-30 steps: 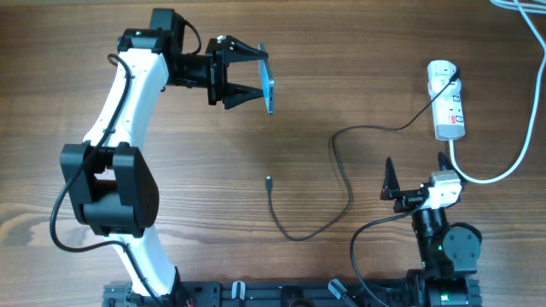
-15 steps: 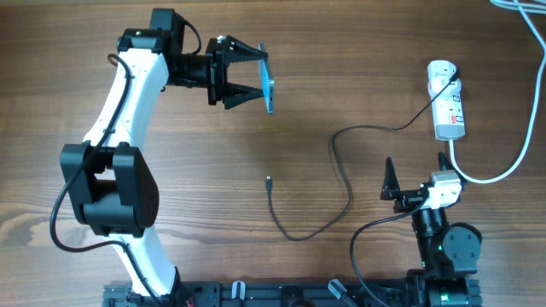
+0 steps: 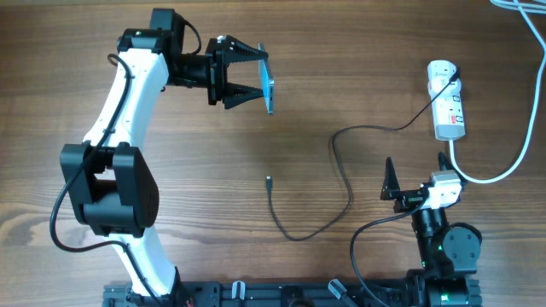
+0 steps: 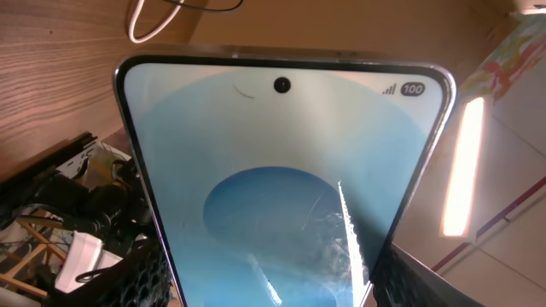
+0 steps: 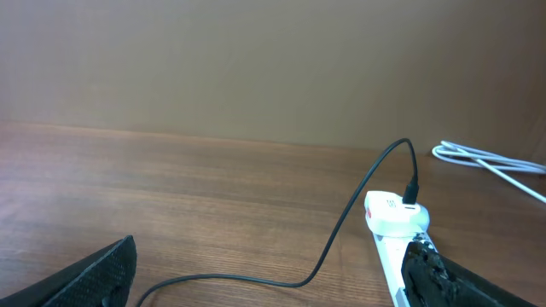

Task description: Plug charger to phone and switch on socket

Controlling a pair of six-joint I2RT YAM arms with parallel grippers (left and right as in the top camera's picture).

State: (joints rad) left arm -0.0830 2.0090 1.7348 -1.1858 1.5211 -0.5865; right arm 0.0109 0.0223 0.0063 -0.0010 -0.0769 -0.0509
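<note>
Wooden table [image 3: 358,68] with charger [image 3: 348,192], socket [image 3: 448,102], white cord [image 3: 495,179]

We read only one number: "100", in a small battery badge [image 4: 413,89] at the upper right corner of the phone [image 4: 281,196] screen, just right of the signal bars [image 4: 392,89]. The red marks on the socket [image 3: 446,101] are too small for us to read.

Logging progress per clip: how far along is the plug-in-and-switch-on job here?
Done: the charger runs into the socket. In hand: the left gripper holds the phone. Left: the plug lies loose on the table, and the right gripper is open and idle. Plugging in and switching remain.
</note>
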